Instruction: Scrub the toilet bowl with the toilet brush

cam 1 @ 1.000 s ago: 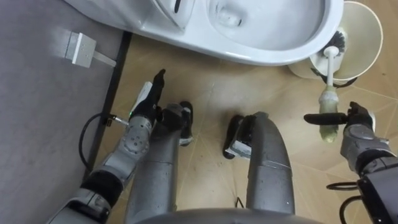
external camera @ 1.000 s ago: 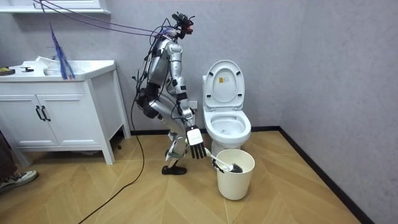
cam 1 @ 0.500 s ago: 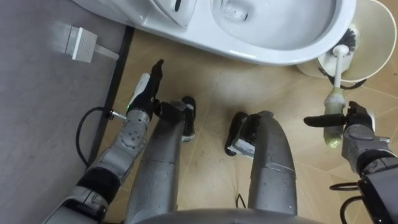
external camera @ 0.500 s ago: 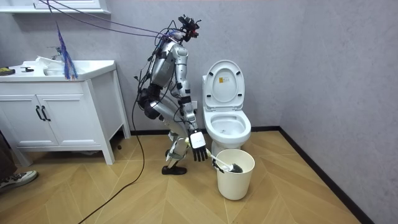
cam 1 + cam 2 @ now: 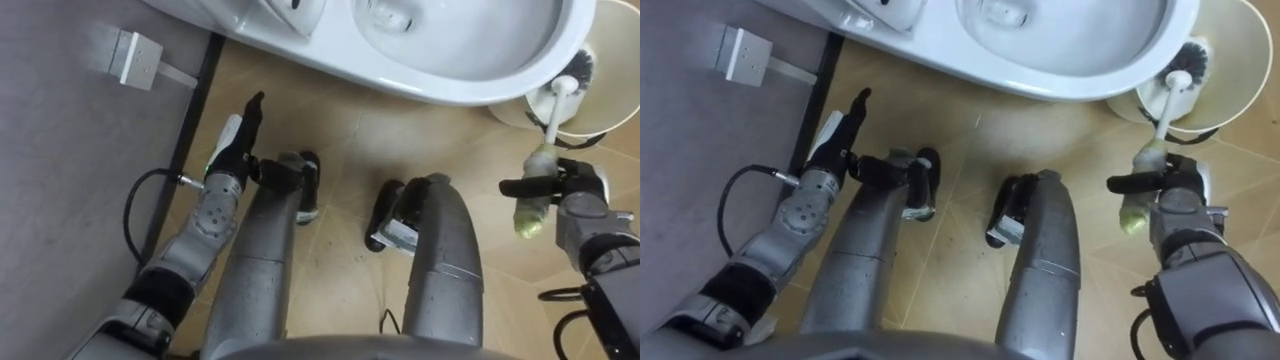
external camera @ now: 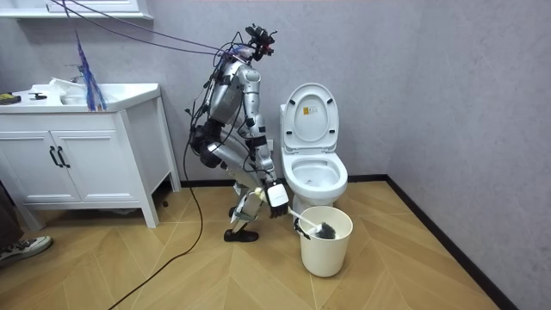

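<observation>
Brush (image 5: 555,110) bristles partly inside bin (image 5: 615,50)

White vanity cabinet (image 6: 77,164); white wall box (image 5: 132,58); wooden floor (image 6: 129,267).

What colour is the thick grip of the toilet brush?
The grip of the white-stemmed toilet brush is pale yellow-green; left eye view.
</observation>
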